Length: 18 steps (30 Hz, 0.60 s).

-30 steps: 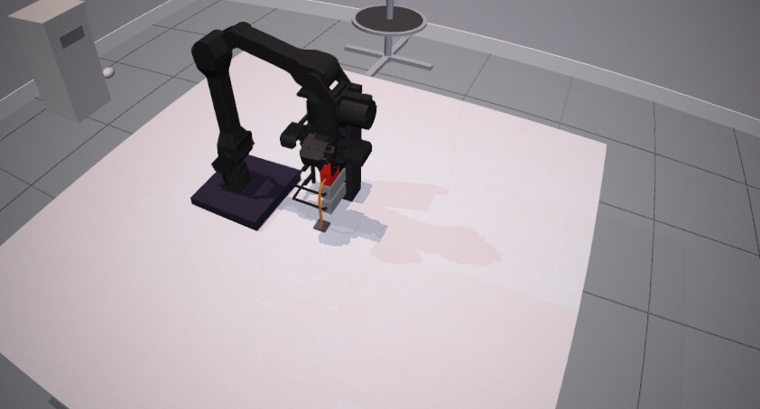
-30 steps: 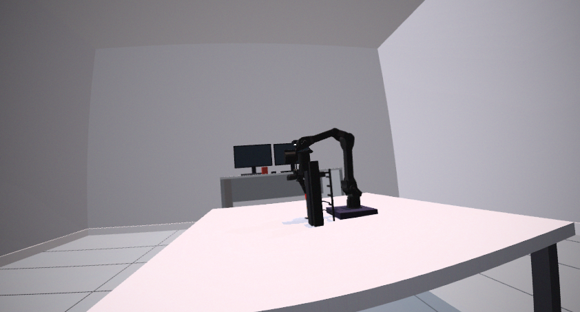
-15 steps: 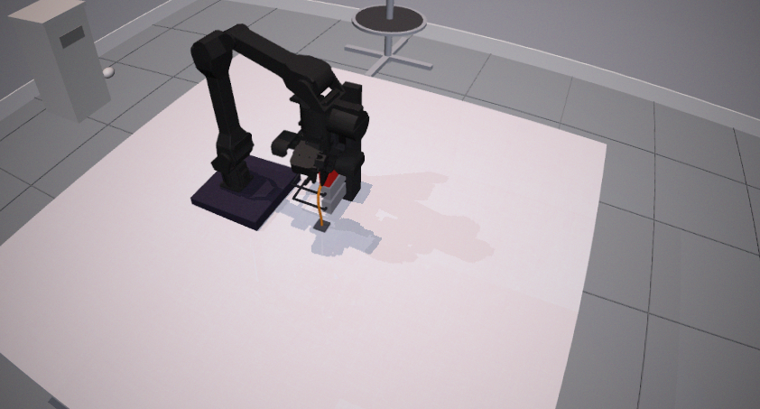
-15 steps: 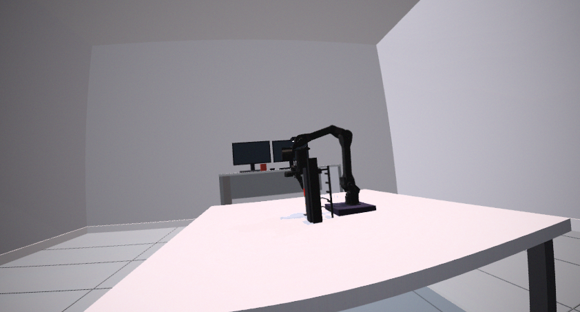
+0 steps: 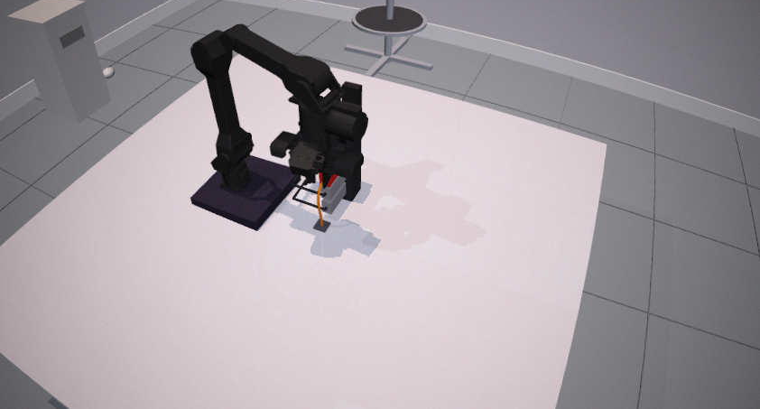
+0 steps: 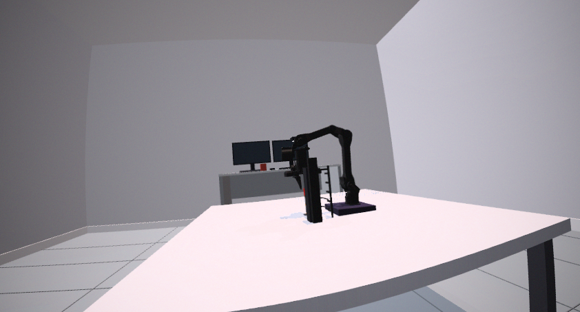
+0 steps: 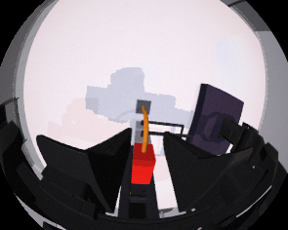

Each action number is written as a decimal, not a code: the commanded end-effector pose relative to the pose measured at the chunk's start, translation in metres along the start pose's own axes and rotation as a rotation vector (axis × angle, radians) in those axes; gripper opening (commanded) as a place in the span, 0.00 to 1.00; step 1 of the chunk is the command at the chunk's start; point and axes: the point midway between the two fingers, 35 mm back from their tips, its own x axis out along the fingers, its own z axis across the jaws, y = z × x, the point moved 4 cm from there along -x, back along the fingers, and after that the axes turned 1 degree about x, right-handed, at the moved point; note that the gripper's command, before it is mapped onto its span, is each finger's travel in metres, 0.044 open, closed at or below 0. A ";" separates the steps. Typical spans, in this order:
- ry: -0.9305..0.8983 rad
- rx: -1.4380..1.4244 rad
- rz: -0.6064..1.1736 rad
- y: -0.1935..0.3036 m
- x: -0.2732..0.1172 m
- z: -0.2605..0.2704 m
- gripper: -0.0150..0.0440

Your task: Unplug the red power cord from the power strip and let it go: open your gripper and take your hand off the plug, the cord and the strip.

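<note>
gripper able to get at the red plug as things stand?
Likely yes. The red plug sits right between the fingers of the gripper, which stand a little apart with a sliver of gap on one side. Nothing else lies between them; only the orange cord runs off the plug's far end.

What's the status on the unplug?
Gripper slightly open, straddling the red plug, not clear of it. Plug out of strip: cannot tell. Cord runs down to the table; nothing blocking.
</note>
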 end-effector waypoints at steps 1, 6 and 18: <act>0.000 0.003 0.001 0.000 0.000 0.000 0.53; -0.006 0.004 0.000 0.000 -0.010 0.000 0.53; -0.006 0.004 0.001 0.009 -0.010 0.000 0.53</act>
